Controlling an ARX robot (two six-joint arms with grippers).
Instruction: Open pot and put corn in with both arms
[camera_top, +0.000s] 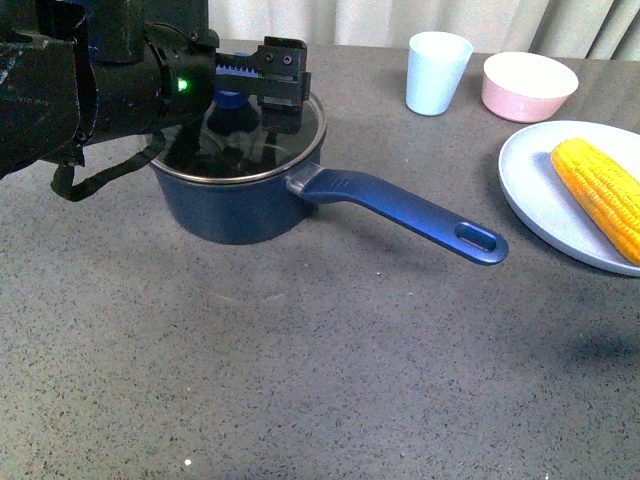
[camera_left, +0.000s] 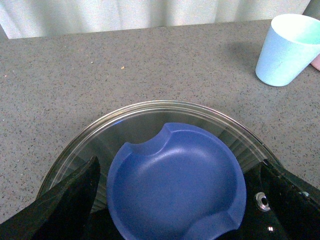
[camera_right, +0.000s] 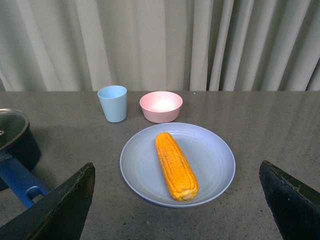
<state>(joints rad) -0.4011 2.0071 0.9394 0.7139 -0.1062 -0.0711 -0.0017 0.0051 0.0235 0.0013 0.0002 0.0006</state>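
As the lid knob (camera_left: 175, 185) is straddled by spread left fingers (camera_left: 70, 200), clenching and lifting are called for. Right fingers (camera_right: 60, 210) are held open, facing the corn (camera_right: 176, 165).

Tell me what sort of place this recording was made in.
Likely a staged kitchen-style test bench, not a home kitchen: a speckled grey countertop, a plain pale curtain behind it, and kitchen props, a blue saucepan and a corn cob on a plate.

Pot (camera_top: 232, 216) glossy, smooth navy; lid (camera_left: 150, 116) clear glass, metal-rimmed; tabletop (camera_top: 300, 380) matt speckled grey; plate (camera_right: 216, 156) smooth, matt.
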